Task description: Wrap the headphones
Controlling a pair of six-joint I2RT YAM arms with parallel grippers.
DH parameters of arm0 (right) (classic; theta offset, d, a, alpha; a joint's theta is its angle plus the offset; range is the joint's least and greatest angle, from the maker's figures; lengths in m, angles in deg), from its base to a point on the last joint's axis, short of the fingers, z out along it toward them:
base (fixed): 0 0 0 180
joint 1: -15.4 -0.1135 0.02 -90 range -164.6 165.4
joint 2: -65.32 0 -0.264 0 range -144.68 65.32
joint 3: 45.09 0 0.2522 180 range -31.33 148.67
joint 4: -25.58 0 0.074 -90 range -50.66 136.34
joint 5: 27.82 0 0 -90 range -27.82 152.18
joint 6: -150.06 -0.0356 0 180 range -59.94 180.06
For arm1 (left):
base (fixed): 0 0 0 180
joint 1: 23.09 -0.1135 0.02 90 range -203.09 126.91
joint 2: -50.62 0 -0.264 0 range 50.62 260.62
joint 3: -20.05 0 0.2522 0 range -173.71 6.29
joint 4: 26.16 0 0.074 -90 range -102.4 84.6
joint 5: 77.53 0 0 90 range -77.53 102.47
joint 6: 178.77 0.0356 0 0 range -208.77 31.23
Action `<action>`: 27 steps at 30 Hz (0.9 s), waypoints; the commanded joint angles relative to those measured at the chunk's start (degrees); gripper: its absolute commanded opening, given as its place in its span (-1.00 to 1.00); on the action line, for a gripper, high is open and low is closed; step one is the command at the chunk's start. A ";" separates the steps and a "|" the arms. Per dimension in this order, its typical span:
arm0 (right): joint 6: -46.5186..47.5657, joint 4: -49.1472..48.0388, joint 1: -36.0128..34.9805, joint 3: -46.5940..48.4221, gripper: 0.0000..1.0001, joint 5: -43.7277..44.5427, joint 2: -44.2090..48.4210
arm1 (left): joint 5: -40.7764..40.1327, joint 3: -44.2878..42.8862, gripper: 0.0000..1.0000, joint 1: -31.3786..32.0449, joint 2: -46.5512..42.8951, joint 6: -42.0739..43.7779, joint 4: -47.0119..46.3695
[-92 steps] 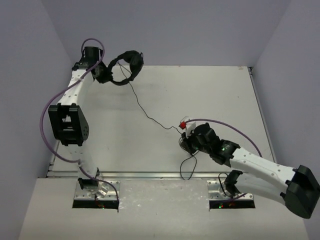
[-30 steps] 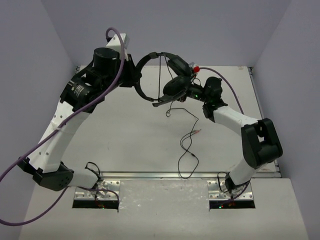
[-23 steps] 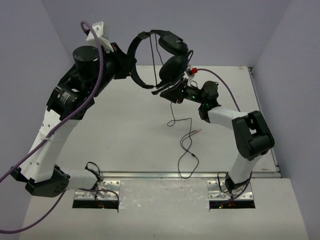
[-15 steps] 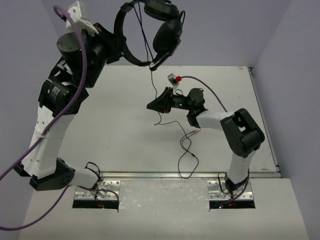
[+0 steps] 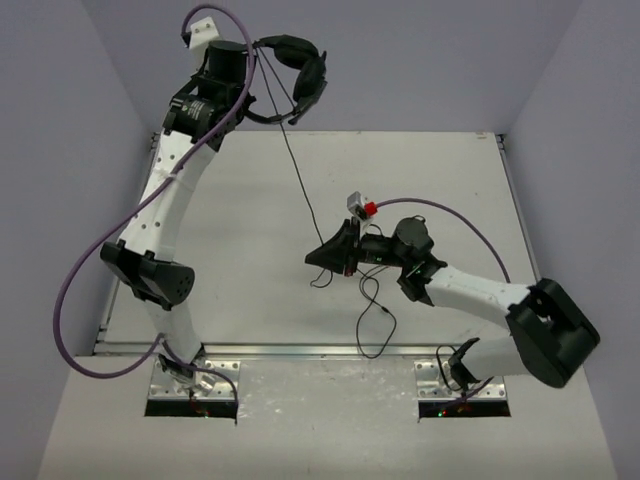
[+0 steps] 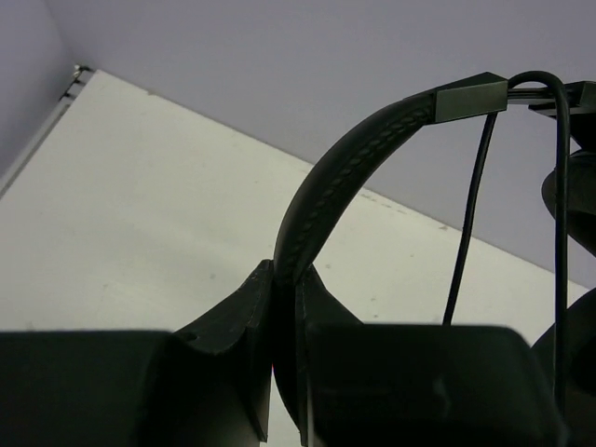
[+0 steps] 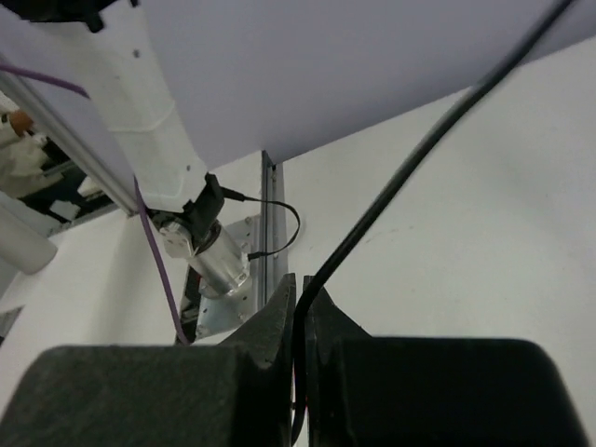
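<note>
Soft, even light from overhead fell on the matte white table (image 5: 450, 180), casting only faint shadows; the top view was sharp. Up close, my black plastic left gripper (image 6: 284, 279) and right gripper (image 7: 298, 289) showed as dark, underexposed, slightly blurred masses.

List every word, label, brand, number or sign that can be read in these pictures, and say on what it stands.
None: no word, number or sign is readable in any view.
The headphones, held by the left end effector, show no brand mark.
The right end effector, closed on the cable, carries no label.
The white and red part on the right wrist is too small to read.
</note>
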 commanded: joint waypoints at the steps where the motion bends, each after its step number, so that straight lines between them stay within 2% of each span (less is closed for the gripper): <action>1: 16.43 20.98 -3.87 3.29 -0.97 6.62 12.26 | -7.15 -2.87 -0.99 -0.67 0.17 0.35 -6.76; 3: 20.46 28.91 -5.10 5.65 -0.97 9.43 16.75 | -6.71 -2.61 -0.99 -2.16 2.45 0.09 -6.23; 7: 25.84 39.39 -6.69 10.93 -0.97 12.96 20.02 | -8.64 2.20 -0.99 -2.70 4.83 1.40 -7.54; 14: 35.59 55.05 -6.87 24.36 -0.97 19.03 18.37 | -6.35 16.79 -0.99 -2.17 2.11 4.56 -15.10; 17: 40.60 62.42 -6.78 29.46 -0.97 23.59 16.43 | -3.38 19.27 -0.99 -1.99 2.73 5.72 -15.64; 24: 44.74 67.01 -6.78 30.28 -0.97 31.33 18.27 | 1.19 12.87 -0.99 -5.51 8.44 3.00 -8.44; 27: 46.15 69.75 -6.78 29.93 -0.97 31.86 18.88 | 11.72 12.32 -0.99 -9.72 9.67 -0.87 -6.93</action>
